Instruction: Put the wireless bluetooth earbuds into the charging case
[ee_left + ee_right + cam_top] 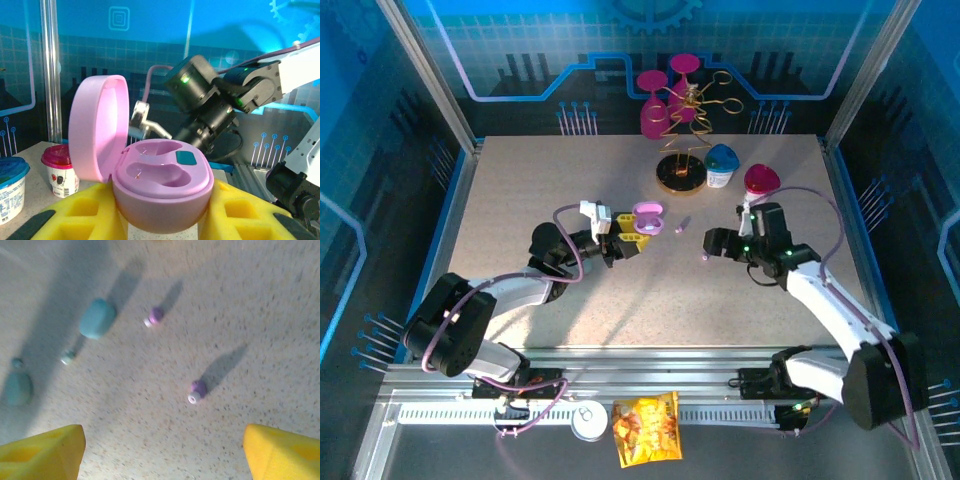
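Observation:
The lilac charging case point(162, 182) stands with its lid point(95, 130) swung open and both wells empty. My left gripper point(165, 220) is shut on its body between yellow fingers point(250, 210). From above, the charging case point(645, 213) sits in the left gripper point(635, 226) at the table's middle. Two lilac earbuds point(196, 390) point(155, 316) lie loose on the tabletop, and two pale teal buds point(97, 318) point(18, 387) lie further left. My right gripper point(162, 455) hangs open above the table, with the nearer lilac earbud just ahead of its fingers point(282, 450). From above, the right gripper point(708, 243) is right of the case.
A wire rack with pink glasses point(680, 110) stands at the back. A blue-lidded cup point(723, 165) and a pink-lidded cup point(760, 180) stand beside it. A snack bag point(648, 428) and a can point(588, 420) lie on the front rail.

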